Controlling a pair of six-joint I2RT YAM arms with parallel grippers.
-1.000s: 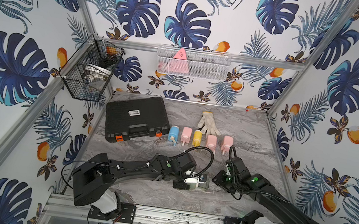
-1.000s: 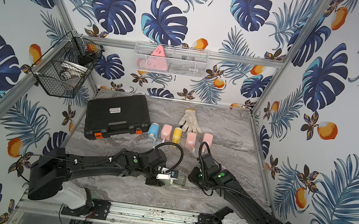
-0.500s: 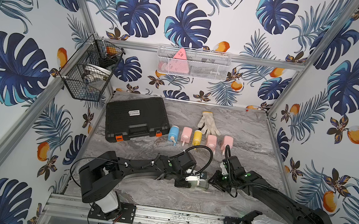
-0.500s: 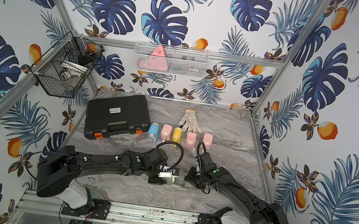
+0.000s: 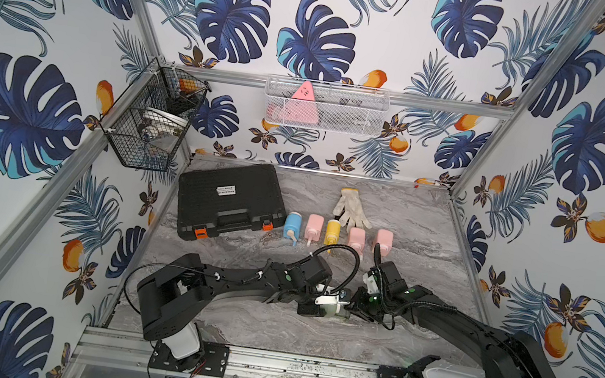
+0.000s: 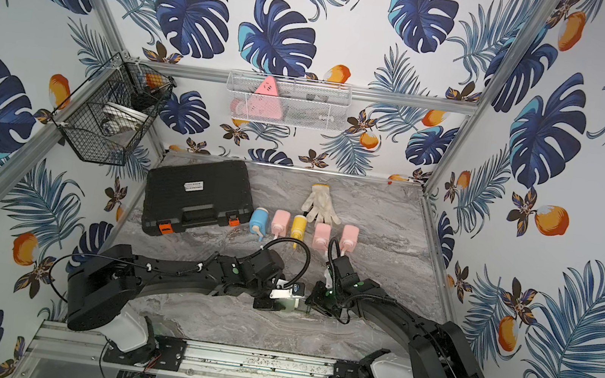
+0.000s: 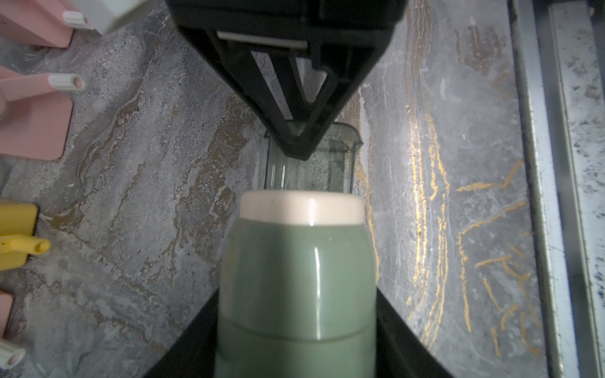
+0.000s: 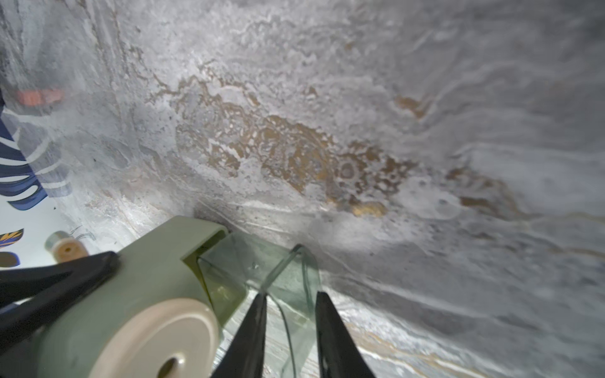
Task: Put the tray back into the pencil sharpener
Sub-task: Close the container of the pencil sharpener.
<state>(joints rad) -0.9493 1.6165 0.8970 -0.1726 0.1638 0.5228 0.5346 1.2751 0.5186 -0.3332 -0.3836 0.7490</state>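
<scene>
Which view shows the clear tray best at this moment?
Right wrist: the tray fills the foreground, partly inside the pencil sharpener. Left wrist shows its far end beyond the sharpener. In both top views it is a tiny sliver.

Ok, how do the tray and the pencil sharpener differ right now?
The pencil sharpener is opaque sage green with a cream end; the tray is clear. The sharpener is clamped in the left gripper; the tray's outer end sits between the fingers of the right gripper. The sharpener is bulky, the tray thin-walled. Shared: both are down at the table, the tray partly in the sharpener's slot.
</scene>
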